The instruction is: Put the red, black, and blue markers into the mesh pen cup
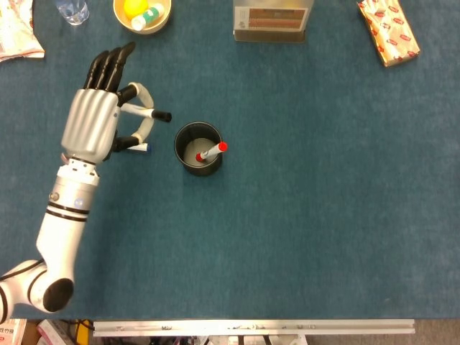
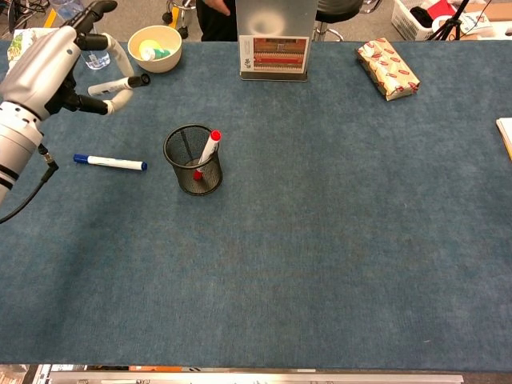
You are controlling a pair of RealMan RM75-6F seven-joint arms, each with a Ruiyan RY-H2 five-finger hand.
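Observation:
My left hand (image 1: 97, 118) (image 2: 52, 60) is raised above the table, left of the mesh pen cup (image 1: 198, 149) (image 2: 193, 160). It pinches the black marker (image 1: 147, 113) (image 2: 118, 83), whose black cap points toward the cup. The red marker (image 1: 212, 151) (image 2: 208, 147) stands tilted inside the cup. The blue marker (image 2: 110, 162) lies flat on the blue cloth, left of the cup; in the head view only its blue tip (image 1: 142, 147) shows under the hand. My right hand is not visible in either view.
A bowl (image 1: 142, 16) (image 2: 154, 48) with a yellow item sits at the back left, beside a water bottle (image 2: 80, 32) and a snack bag (image 2: 30, 56). A sign stand (image 1: 272, 20) (image 2: 274, 44) is at the back centre. A wrapped box (image 1: 388, 30) (image 2: 387, 68) lies at the back right.

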